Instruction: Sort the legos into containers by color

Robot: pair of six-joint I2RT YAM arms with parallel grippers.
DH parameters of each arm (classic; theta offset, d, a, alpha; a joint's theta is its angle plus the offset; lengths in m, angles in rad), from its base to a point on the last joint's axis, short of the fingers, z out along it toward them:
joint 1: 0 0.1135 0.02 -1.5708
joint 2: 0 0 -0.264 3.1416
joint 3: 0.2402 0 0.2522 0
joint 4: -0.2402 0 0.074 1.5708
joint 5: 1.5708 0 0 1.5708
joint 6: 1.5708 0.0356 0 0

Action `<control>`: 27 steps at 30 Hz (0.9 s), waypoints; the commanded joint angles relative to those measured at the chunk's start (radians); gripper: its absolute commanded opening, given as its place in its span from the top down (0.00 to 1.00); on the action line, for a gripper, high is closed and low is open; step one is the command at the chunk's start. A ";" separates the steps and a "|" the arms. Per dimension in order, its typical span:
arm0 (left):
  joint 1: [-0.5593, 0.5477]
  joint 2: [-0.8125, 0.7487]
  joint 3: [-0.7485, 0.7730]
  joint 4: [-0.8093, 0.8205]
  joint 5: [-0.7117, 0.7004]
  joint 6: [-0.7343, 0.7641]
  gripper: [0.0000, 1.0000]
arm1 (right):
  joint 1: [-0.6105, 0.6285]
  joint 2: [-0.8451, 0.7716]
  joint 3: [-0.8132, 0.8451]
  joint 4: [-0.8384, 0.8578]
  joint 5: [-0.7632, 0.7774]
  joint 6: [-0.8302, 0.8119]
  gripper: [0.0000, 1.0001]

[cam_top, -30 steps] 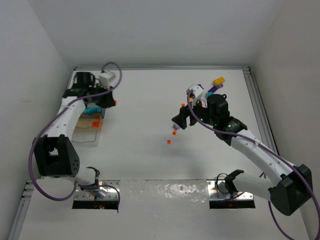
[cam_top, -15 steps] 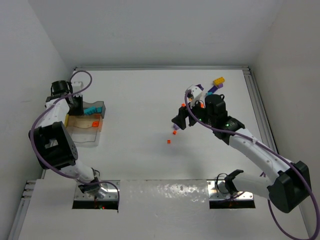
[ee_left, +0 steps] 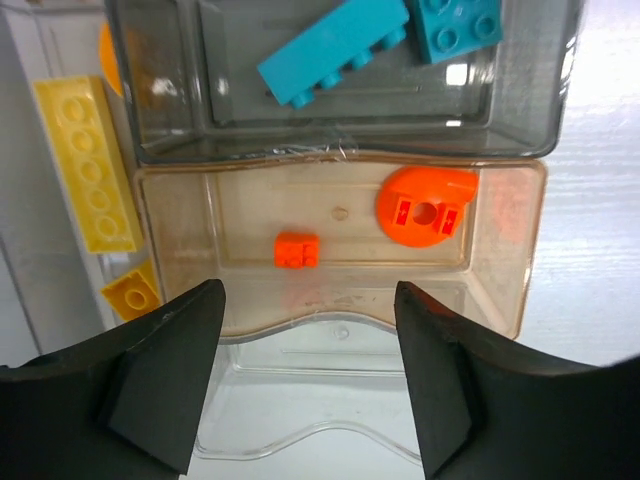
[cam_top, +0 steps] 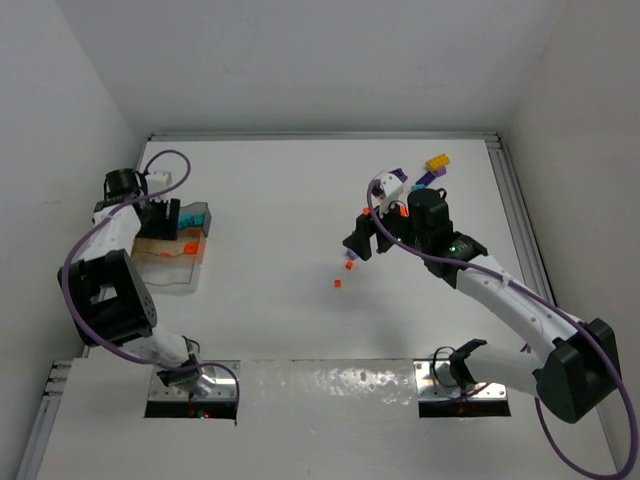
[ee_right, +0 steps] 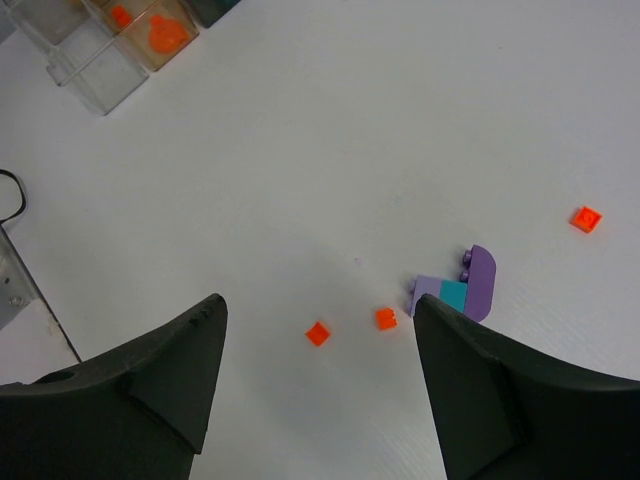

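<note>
The clear divided tray (ee_left: 520, 250) fills the left wrist view. Its far compartment holds two teal legos (ee_left: 335, 50). The middle one holds an orange round piece (ee_left: 425, 205) and a small orange brick (ee_left: 297, 250), and yellow bricks (ee_left: 85, 160) lie at the left. My left gripper (ee_left: 308, 295) hangs open over the tray (cam_top: 172, 262), holding nothing. My right gripper (ee_right: 318, 302) is open above two tiny orange legos (ee_right: 317, 333) (ee_right: 386, 319), with a purple-and-teal piece (ee_right: 470, 285) beside its right finger. In the top view it (cam_top: 362, 243) hovers over the orange bits (cam_top: 349, 265).
Another orange stud (ee_right: 586, 218) lies further right. A yellow brick (cam_top: 437, 161) and purple pieces (cam_top: 425, 178) sit at the back right near the table's edge rail (cam_top: 510, 190). The tray's near compartment (ee_left: 300, 400) holds nothing. The left wall stands close to the tray.
My left gripper went from shut to open, and its wrist swung leftwards over the tray. The right arm has barely moved.
</note>
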 commanded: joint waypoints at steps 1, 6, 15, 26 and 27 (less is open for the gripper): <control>-0.005 -0.069 0.068 0.068 0.063 -0.015 0.32 | -0.001 0.001 0.037 0.009 0.007 0.002 0.25; -0.198 -0.147 0.137 0.097 0.111 0.011 0.39 | -0.002 0.008 0.039 -0.021 0.148 0.067 0.25; -0.903 -0.142 0.075 0.027 0.203 0.227 0.31 | -0.077 0.042 0.056 -0.239 0.526 0.313 0.21; -1.075 0.213 0.151 0.076 0.346 0.234 0.00 | -0.141 -0.076 -0.038 -0.315 0.639 0.379 0.20; -1.086 0.223 0.141 0.097 0.330 0.229 0.00 | -0.142 -0.082 -0.053 -0.311 0.633 0.379 0.20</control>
